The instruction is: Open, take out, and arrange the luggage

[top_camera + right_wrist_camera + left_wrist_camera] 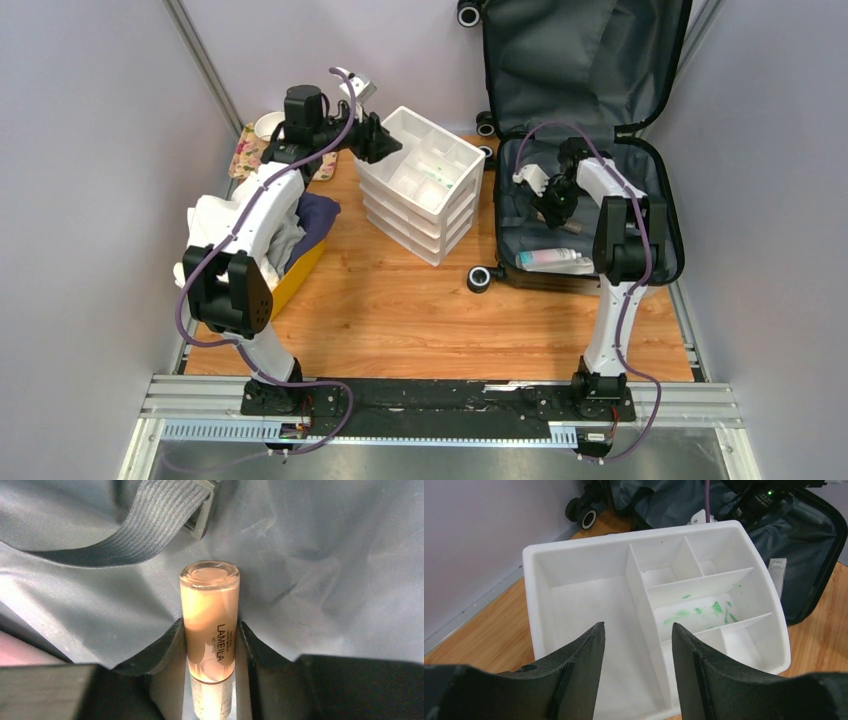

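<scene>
The luggage (585, 60) lies open at the back right, its lid propped up and its dark grey lining showing. My right gripper (553, 205) is inside the lower half, shut on a small beige LAMEILA bottle (210, 610). In the right wrist view the fingers (167, 647) press both sides of the bottle over the lining, below a grey strap (135, 525). My left gripper (385, 140) is open and empty above the white drawer organizer (584, 600), and the suitcase (809, 545) lies beyond it.
A white-and-teal tube (550, 258) lies in the suitcase near its front edge. A yellow bin (300, 275) with white and dark blue clothes stands at the left. A floral cloth (245, 150) and a white cup (268, 124) lie at the back left.
</scene>
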### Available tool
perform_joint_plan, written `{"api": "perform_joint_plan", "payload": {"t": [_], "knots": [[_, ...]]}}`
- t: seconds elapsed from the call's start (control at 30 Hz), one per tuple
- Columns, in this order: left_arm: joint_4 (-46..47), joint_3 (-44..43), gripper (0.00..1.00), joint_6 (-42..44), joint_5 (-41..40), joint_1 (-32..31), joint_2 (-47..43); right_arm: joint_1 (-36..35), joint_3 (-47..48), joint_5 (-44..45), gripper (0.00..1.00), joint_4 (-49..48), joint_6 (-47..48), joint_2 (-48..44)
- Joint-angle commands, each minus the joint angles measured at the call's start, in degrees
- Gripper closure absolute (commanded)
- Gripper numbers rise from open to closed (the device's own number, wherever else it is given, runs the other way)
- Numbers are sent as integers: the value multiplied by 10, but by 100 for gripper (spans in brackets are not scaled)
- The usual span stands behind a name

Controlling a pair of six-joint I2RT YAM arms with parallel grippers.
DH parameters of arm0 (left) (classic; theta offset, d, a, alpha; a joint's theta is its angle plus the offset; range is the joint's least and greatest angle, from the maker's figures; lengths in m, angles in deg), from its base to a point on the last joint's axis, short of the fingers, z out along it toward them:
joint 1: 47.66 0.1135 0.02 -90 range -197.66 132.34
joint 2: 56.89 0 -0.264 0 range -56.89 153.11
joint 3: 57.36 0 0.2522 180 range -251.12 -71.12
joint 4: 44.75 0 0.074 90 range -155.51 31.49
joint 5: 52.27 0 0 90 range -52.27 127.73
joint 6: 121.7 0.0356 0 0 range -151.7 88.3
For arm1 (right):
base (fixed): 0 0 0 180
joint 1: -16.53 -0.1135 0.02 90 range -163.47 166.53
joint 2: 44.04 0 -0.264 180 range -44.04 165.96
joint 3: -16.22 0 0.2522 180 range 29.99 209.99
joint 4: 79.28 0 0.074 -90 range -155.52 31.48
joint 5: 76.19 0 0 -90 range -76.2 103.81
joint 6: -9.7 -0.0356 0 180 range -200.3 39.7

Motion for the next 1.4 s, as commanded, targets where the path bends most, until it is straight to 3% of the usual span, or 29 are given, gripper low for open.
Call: {"api": "perform_joint_plan", "payload": {"t": [0.0, 0.07, 0.13, 0.3, 0.4, 0.53, 0.63, 0.7, 0.8, 0.93, 1.03, 1.37], "knots": [[18, -43, 41, 16, 24, -1, 2, 0, 28, 7, 83, 25, -3, 3], [24, -56, 41, 20, 31, 0, 10, 5, 64, -17, 100, 54, -31, -6], [41, -65, 40, 15, 33, 0, 14, 15, 101, -47, 100, 99, -85, -22], [79, -85, 39, 50, 62, -11, 14, 44, 189, -222, 100, 151, -251, -71], [59, -78, 39, 167, 70, -47, 2, 47, 177, -296, 100, 128, -377, -113], [50, -25, 39, 441, 79, -114, -30, 47, 136, -389, 100, 48, -618, -153], [147, 68, 39, 557, 81, -164, -54, 46, 104, -391, 100, -37, -805, -187], [228, 123, 39, 577, 90, -192, -52, 45, 68, -363, 100, -66, -890, -230], [265, 129, 41, 633, 115, -222, -28, 42, 34, -361, 100, -72, -956, -255], [319, 139, 41, 679, 163, -258, -1, 35, -54, -440, 100, -144, -1087, -283], [320, 141, 42, 729, 179, -282, 14, 25, -74, -453, 100, -152, -1089, -295], [323, 129, 41, 758, 185, -314, 41, 12, -53, -492, 100, -109, -1021, -311]]}}
